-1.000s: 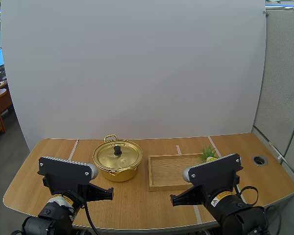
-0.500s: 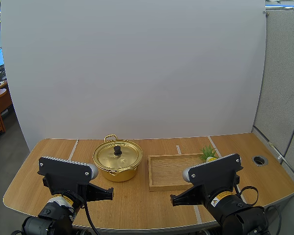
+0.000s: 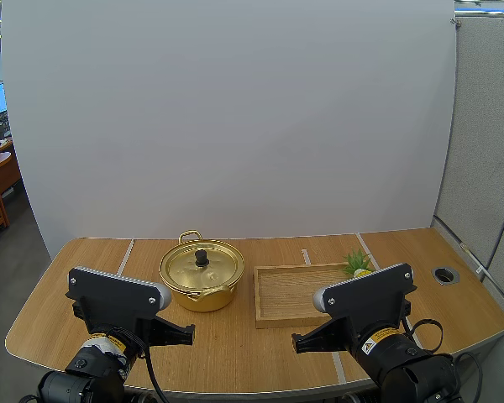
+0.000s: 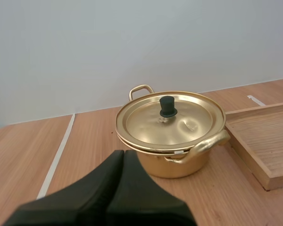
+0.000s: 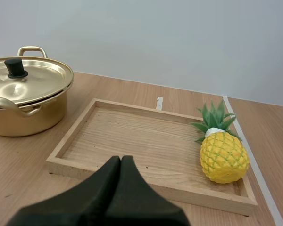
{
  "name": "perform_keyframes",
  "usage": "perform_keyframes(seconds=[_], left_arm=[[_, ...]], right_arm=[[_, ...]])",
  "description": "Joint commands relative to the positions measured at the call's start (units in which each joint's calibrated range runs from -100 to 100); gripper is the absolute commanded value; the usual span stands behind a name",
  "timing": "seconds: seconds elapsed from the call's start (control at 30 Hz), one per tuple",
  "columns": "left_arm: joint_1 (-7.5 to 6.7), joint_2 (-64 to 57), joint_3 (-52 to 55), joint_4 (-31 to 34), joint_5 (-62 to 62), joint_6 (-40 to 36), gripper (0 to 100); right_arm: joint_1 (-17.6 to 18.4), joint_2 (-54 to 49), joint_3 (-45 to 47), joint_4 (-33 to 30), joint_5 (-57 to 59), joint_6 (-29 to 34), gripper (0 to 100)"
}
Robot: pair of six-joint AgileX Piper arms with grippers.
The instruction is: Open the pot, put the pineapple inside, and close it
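A gold pot point(image 3: 201, 288) with its lid point(image 3: 201, 267) on and a black knob point(image 3: 202, 256) stands left of centre on the table. The left wrist view has the pot point(image 4: 179, 162) and lid point(image 4: 170, 120) just beyond my left gripper point(image 4: 123, 153), whose fingers lie together as one dark wedge. A yellow pineapple point(image 5: 224, 155) with green leaves lies in the far right corner of the wooden tray point(image 5: 75, 136). My right gripper point(image 5: 120, 158) is shut at the tray's near edge. From the high view the pineapple point(image 3: 358, 265) peeks out behind the right arm.
The wooden tray point(image 3: 269, 290) lies right of the pot. A round cable hole point(image 3: 445, 274) is set in the table's far right. Pale tape strips point(image 4: 59, 153) run across the wood. Both arms' bases crowd the table's front edge.
The left arm has stayed in place; everything else is as before.
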Motion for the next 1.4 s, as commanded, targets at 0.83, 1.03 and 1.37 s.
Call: perform_keyframes(seconds=[0.83, 1.03, 1.37], left_arm=[[0.04, -0.22, -51.25, 0.11, 37.38, 3.06, 0], [0.04, -0.22, -60.17, 0.11, 50.32, 3.06, 0], [0.04, -0.22, -67.73, 0.11, 65.03, 2.94, 0]], right_arm=[[-0.18, -0.29, -44.33, 0.13, 40.98, -0.24, 0], [-0.18, -0.29, -53.26, 0.13, 56.24, -0.24, 0], [-0.18, -0.29, -63.12, 0.13, 67.83, -0.24, 0]])
